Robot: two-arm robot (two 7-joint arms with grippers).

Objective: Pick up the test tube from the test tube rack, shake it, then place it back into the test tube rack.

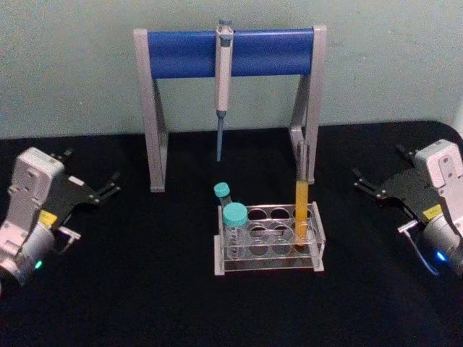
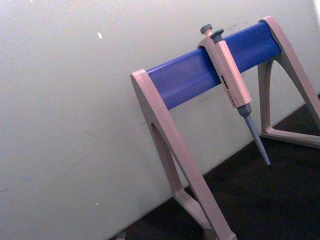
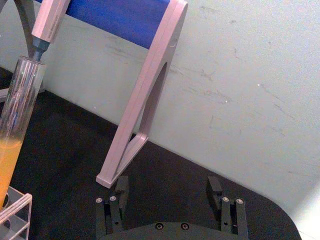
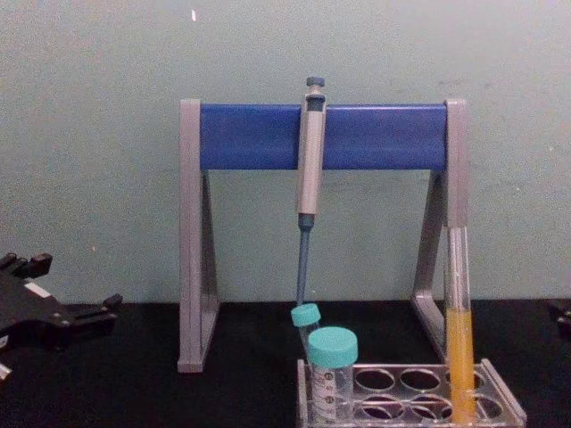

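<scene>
Right tool [image 1: 378, 166]: empty, fingers spread wide, hovering over the right side of the surface [image 1: 145, 289]. Right wrist view confirms both pads well apart with nothing between them.
Left tool [image 1: 90, 170]: empty, also spread, parked over the left side of the surface.

Test tube [image 1: 302, 210]: not yet picked. It is seated in the right end of the test tube rack [image 1: 268, 262], orange-yellow liquid in the lower half. Long axis upright, and the clear upper part stands well above the rack rim.

Key relation: the tube lies to the left of the right tool, toward the centre. The right arm is clearly the nearer; the left arm would have to cross the two teal-capped tubes [image 1: 234, 217] at the rack's left end.

Judgement: come in sideways, close on the bare glass above the rack, then lift straight up along the axis. The pipette stand [image 1: 231, 52] has its right leg just behind the tube, so there is little room there
</scene>
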